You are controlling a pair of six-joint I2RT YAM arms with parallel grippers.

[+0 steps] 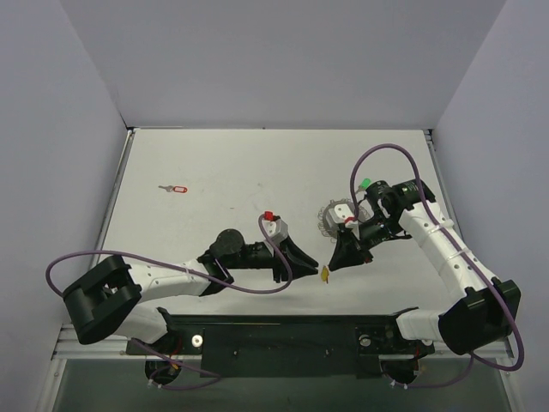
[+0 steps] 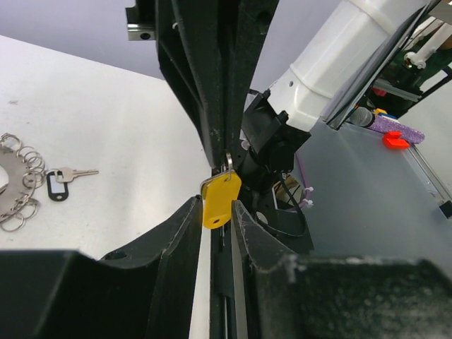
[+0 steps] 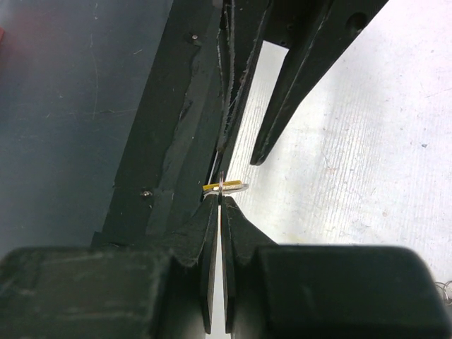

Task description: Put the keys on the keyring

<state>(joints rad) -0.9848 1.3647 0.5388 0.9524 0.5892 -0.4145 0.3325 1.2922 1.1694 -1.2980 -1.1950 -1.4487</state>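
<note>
On the white desk [image 1: 257, 163], a red-headed key [image 1: 174, 188] is seen at ten o'clock; the keyring [image 1: 328, 219] is laid toward three o'clock, a dark-tagged key [image 2: 60, 185] just beside it.

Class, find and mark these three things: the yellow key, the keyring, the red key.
yellow key [image 2: 220, 201]: left wrist view, its plastic head.
keyring [image 2: 8, 183]: left wrist view, its flat rim.
red key [image 1: 177, 189]: top external view, its red head.

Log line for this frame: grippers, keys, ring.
right gripper: shut on yellow key | left gripper: fingers just short of its tag, part open and empty | keyring: unheld | red key: unheld, far from both grippers
</note>
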